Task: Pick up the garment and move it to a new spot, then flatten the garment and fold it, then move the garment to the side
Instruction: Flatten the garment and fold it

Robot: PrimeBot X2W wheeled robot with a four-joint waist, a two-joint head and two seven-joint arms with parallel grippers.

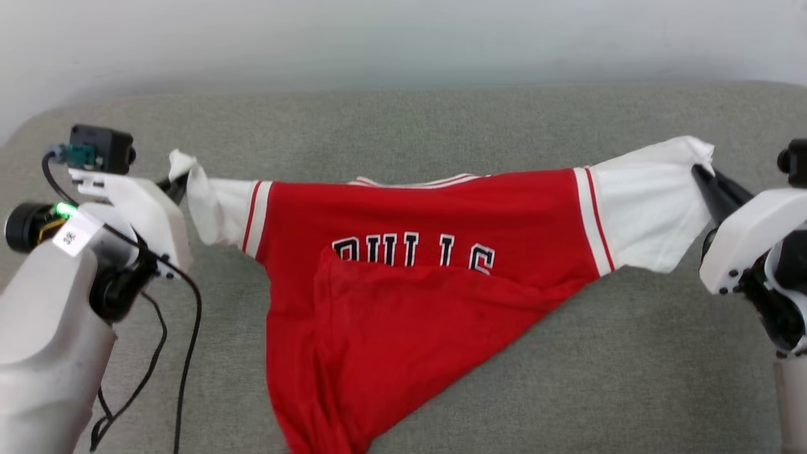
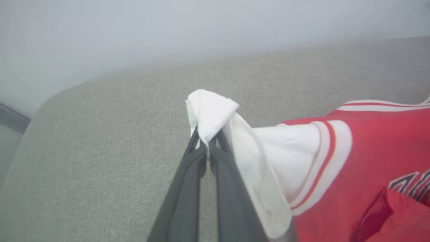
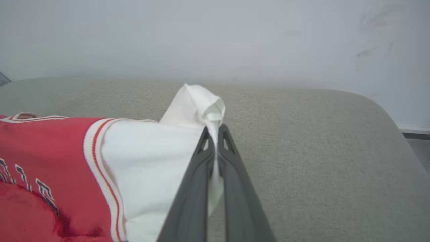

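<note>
The garment (image 1: 403,265) is a red jersey with white sleeves and black lettering, stretched wide between my two arms above the grey-green surface. Its lower red part is folded up over the letters and hangs toward the near edge. My left gripper (image 1: 179,181) is shut on the tip of one white sleeve (image 2: 210,112), and the left wrist view shows my left gripper (image 2: 207,141) with cloth bunched above the fingertips. On the other side my right gripper (image 1: 701,173) is shut on the other white sleeve (image 3: 201,107); my right gripper (image 3: 215,134) pinches that cloth between its dark fingers.
The grey-green padded surface (image 1: 630,353) spreads under the shirt, with rounded far corners. A pale wall (image 1: 403,38) stands right behind it. A black cable (image 1: 189,328) hangs from my left arm.
</note>
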